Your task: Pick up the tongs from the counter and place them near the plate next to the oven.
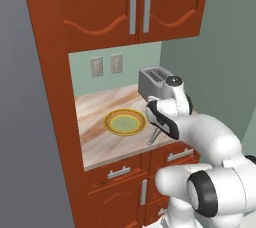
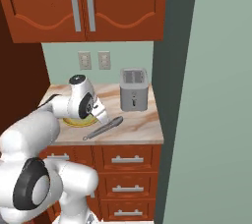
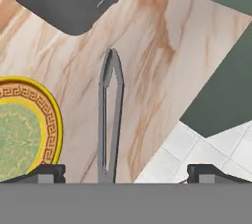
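The grey metal tongs (image 3: 109, 115) lie flat on the marbled counter (image 3: 152, 66), just right of the yellow plate (image 3: 24, 129) and apart from its rim. My gripper (image 3: 126, 174) hangs open directly above them, its two dark fingertips (image 3: 47, 173) standing wide on either side of the tongs' joined end and holding nothing. From the left base camera the tongs (image 1: 153, 137) poke out below my hand, beside the plate (image 1: 125, 121). In the right base view they (image 2: 103, 128) lie slantwise near the counter's front edge, and the arm partly hides the plate (image 2: 74, 122).
A silver toaster (image 1: 155, 83) (image 2: 134, 89) stands at the back of the counter, behind the tongs. Wall cabinets (image 1: 135, 7) hang overhead. The counter ends at a green wall on the right, and its front edge (image 3: 162, 144) drops to a white tiled floor.
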